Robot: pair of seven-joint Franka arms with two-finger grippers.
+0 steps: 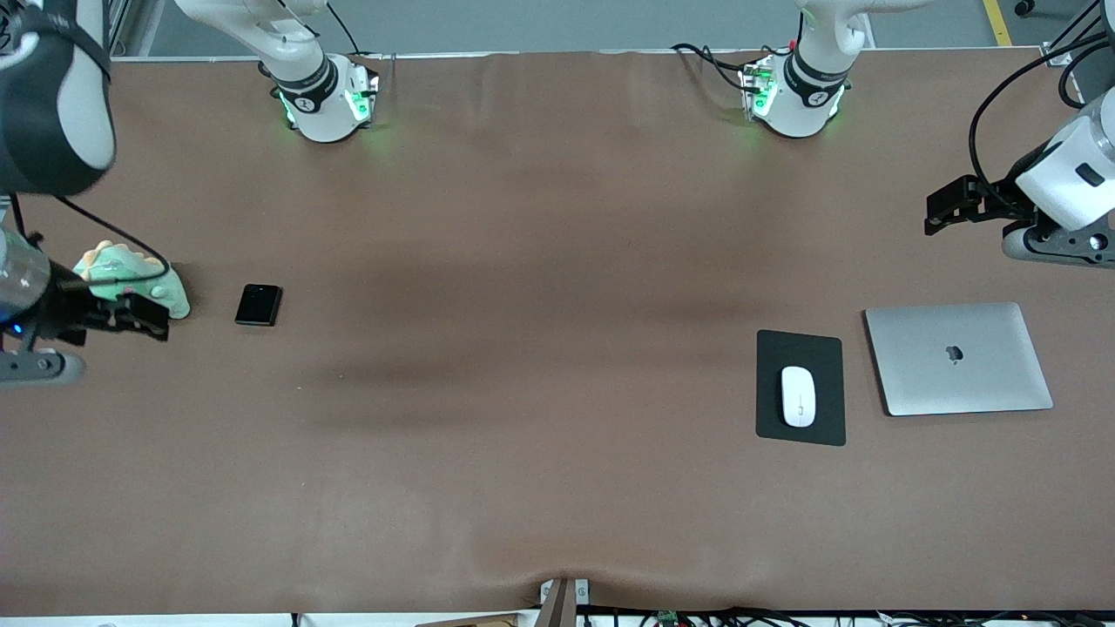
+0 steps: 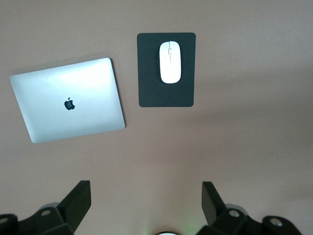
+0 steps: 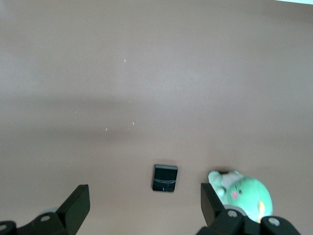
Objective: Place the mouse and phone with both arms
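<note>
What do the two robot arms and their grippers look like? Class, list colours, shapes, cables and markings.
Both arms are white, rounded and jointed, with black joint bands bearing small white marks and green-lit bases. Black cables trail along each. The left gripper and right gripper are black, with two blocky, angular fingers on grey mounts.

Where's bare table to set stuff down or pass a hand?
Free: the wide brown stretch between the phone and the mouse pad, and the strip along the camera-side edge. Crowded: mouse, pad and laptop at the left arm's end; phone and green plush toy at the right arm's.
</note>
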